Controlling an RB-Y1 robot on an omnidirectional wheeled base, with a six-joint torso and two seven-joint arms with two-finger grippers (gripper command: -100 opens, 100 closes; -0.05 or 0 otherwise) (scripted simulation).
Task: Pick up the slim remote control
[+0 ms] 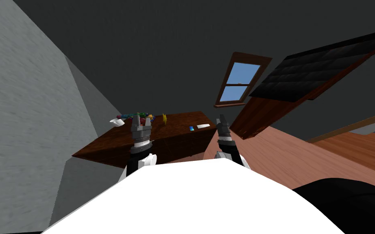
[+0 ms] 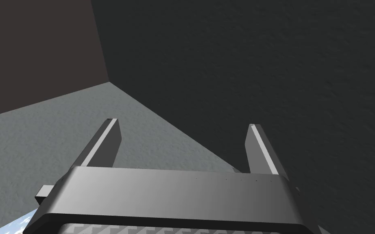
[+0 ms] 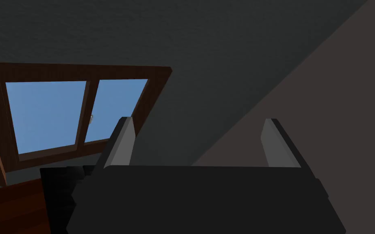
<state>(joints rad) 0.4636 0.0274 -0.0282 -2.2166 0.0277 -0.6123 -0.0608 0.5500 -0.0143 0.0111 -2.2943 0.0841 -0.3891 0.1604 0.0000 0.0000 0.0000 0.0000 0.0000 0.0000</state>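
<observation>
A slim white remote control [image 1: 203, 126] lies flat on the dark wooden table [image 1: 174, 140], near its right end, with a small blue item [image 1: 191, 128] just beside it. My right gripper [image 1: 222, 121] [image 3: 199, 120] is raised in front of my chest, close to the table's right end, to the right of the remote and apart from it. It is open and holds nothing. My left gripper [image 1: 141, 121] [image 2: 182, 124] is raised over the table's left part, also open and empty.
Several colourful objects [image 1: 141, 117], a white dish [image 1: 116, 121] and a yellow item [image 1: 164, 118] sit at the table's left and middle. A wooden bed with a black quilted mattress [image 1: 321, 73] stands to the right. A grey wall [image 1: 24, 122] closes the left side.
</observation>
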